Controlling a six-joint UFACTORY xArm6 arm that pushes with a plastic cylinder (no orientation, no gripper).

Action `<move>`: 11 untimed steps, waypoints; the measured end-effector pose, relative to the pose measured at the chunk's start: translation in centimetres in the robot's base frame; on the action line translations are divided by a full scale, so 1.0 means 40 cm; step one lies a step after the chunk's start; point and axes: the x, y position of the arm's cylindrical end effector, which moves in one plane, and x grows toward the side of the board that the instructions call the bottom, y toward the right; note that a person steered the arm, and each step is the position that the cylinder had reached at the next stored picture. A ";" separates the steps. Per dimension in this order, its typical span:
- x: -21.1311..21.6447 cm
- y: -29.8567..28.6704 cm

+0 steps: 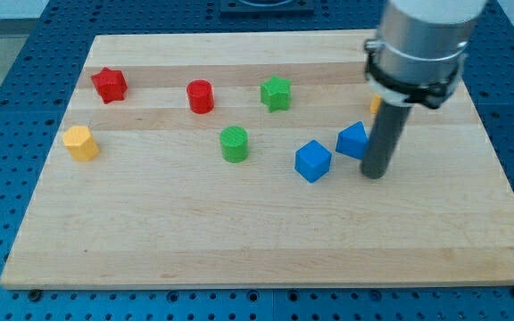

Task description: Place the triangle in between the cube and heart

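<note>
A blue triangle (353, 140) lies right of the board's middle. A blue cube (312, 161) sits just to its lower left, a small gap apart. A small yellow piece (376, 104), mostly hidden behind the arm, shows at the triangle's upper right; its shape cannot be made out. My tip (375, 174) rests on the board right beside the triangle's right edge, touching or nearly so.
A red star (109, 85), a red cylinder (200, 96), a green star-like block (276, 93), a green cylinder (234, 144) and a yellow hexagonal block (80, 143) lie across the board's left and middle. The wooden board (239, 241) sits on a blue perforated table.
</note>
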 end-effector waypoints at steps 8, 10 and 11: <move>-0.108 0.060; -0.268 0.046; -0.214 0.052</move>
